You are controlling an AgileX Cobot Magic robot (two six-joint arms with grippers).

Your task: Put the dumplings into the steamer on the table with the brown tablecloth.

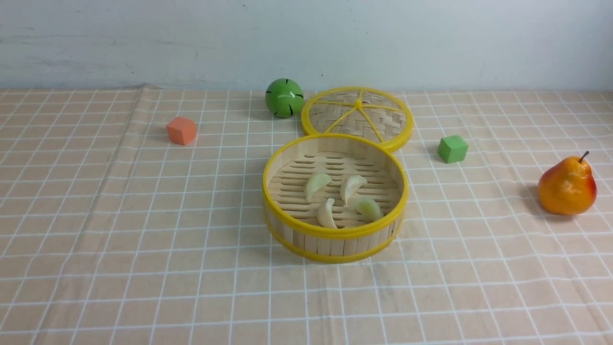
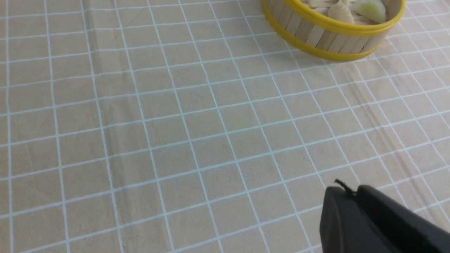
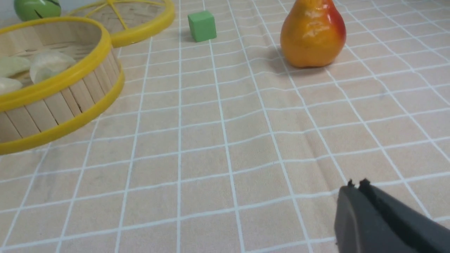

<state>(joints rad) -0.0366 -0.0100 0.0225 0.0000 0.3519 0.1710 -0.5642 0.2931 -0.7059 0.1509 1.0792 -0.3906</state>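
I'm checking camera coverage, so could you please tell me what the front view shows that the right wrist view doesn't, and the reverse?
Only the front view shows the orange cube and all four dumplings at once. Only the right wrist view shows the right claw, shut and empty, above the brown tablecloth. Both show the steamer, woven lid, green ball, green cube and pear.
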